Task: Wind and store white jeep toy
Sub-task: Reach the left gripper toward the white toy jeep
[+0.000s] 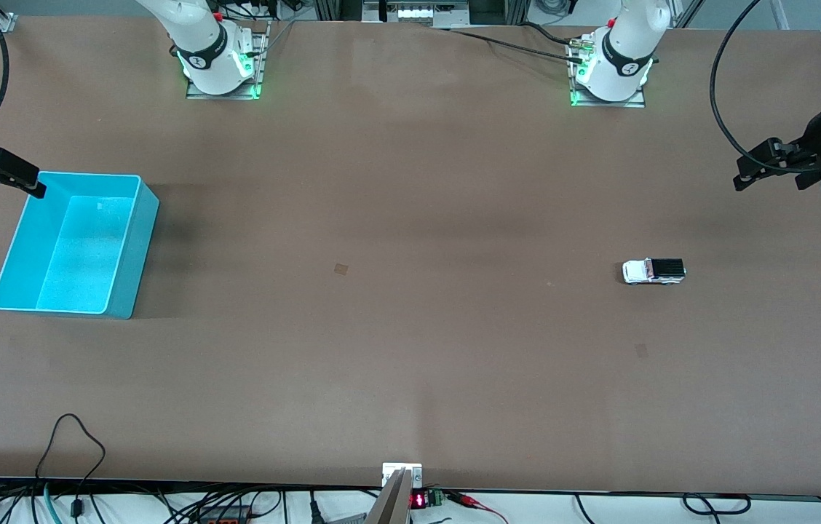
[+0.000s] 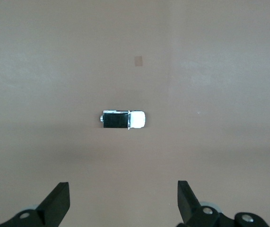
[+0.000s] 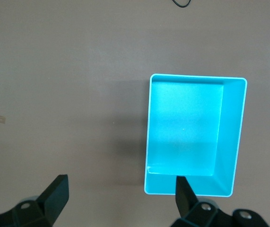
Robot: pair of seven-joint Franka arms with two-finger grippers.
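White jeep toy (image 1: 653,271), black rear, no legible lettering, on table (image 1: 410,349) toward left arm's end. Turquoise bin (image 1: 127,284) toward right arm's end. Left gripper (image 1: 771,177), right gripper (image 1: 6,178): raised, jaws wide, nothing held.

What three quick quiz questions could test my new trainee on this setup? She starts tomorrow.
1. True or false: the white jeep toy lies inside the turquoise bin.
2. Which gripper has the toy in its wrist view?
3. Are the left gripper and right gripper open or shut?

Key:
1. False; it stands on the bare table, toward the left arm's end, and the bin holds nothing.
2. The left gripper.
3. Both open, holding nothing.
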